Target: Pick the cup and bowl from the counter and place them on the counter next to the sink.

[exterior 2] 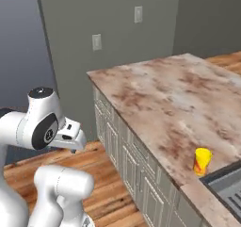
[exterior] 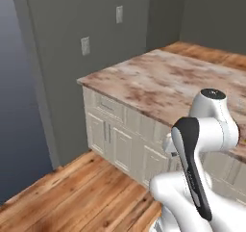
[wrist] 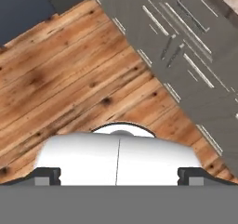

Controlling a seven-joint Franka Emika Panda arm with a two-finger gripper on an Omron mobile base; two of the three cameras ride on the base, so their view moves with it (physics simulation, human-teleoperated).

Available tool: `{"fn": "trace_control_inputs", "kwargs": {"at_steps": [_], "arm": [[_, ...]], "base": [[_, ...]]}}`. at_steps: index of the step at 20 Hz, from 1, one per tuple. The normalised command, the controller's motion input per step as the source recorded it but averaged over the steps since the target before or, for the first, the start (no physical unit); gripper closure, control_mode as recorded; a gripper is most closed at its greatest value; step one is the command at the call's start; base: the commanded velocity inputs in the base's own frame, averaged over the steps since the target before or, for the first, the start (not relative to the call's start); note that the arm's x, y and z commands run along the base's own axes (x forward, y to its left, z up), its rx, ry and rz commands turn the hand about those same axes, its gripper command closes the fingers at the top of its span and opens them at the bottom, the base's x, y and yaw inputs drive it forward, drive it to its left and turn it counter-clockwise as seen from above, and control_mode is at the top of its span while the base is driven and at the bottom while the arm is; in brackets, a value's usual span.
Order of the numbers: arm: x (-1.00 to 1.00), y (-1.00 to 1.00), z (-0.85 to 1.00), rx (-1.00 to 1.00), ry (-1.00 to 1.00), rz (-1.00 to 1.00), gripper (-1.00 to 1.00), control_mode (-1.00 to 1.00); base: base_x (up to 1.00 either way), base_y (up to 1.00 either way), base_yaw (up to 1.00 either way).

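Arm folded beside the marbled bench, pincer spread wide over the floor.

From the left base view, the reddish-brown and beige marbled stone bench [exterior: 163, 82] sits on cream panelled cabinets [exterior: 120, 139], with the white arm [exterior: 202, 144] folded in front of it. From the right base view, the small bright yellow cup with a red-orange mark [exterior 2: 202, 161] stands upright near the bench's front edge, just beside the rim of the dark grey sunken sink [exterior 2: 228, 186]. From the hand view, the pincer [wrist: 119, 174] faces the wooden plank floor [wrist: 69, 88], its dark fingertips [wrist: 46, 175] far apart and gripping nothing.
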Motion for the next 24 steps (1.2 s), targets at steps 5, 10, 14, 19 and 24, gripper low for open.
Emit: {"fn": "trace_control_inputs", "kwargs": {"at_steps": [5, 10, 14, 19, 24], "arm": [[0.00, 0.00, 0.00, 0.00, 0.00, 0.00, -1.00, 1.00], [0.00, 0.00, 0.00, 0.00, 0.00, 0.00, -1.00, 1.00], [0.00, 0.00, 0.00, 0.00, 0.00, 0.00, -1.00, 1.00], [0.00, 0.00, 0.00, 0.00, 0.00, 0.00, -1.00, 1.00], [0.00, 0.00, 0.00, 0.00, 0.00, 0.00, -1.00, 1.00]], "base": [[-0.25, 0.00, 1.00], [-0.37, 0.00, 0.96], [-0.41, 0.00, 0.90], [-0.32, 0.00, 0.86], [-0.26, 0.00, 0.84]]}}
